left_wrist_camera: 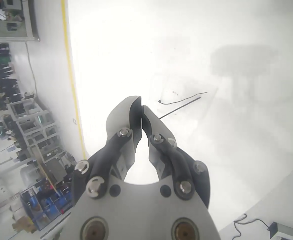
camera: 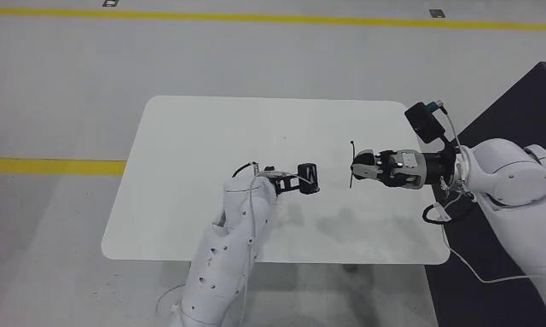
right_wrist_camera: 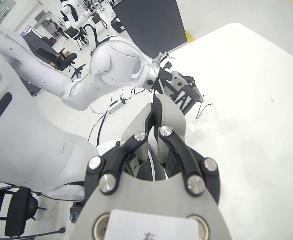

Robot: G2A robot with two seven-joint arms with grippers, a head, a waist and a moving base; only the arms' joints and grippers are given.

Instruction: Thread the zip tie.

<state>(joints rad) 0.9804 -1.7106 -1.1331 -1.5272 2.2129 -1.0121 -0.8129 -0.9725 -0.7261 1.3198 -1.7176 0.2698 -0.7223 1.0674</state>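
The left gripper [left_wrist_camera: 141, 105] hangs above the white worktop [camera: 213, 139], reaching in toward the middle from the edge opposite the long yellow floor line; its fingers are pressed together, and apart from their tips is the thin black zip tie [camera: 351, 153], so this gripper is not closed on the tie; seen from above, the tie is a straight dark line crossing the right gripper's fingertips, the end with the small head pointing toward the worktop edge nearest the long yellow floor line [camera: 256, 18], the other end pointing toward the opposite edge; whether its lower end touches the worktop I cannot tell; the right gripper [right_wrist_camera: 156, 103] sits nearer the edge that runs beside the black panel and points at the left one, the two sets of tips near each other but apart; its fingers are closed as well, pad against pad; from its wrist, the left gripper's ribbed pads are plain to see, with the tie dangling just beyond them.
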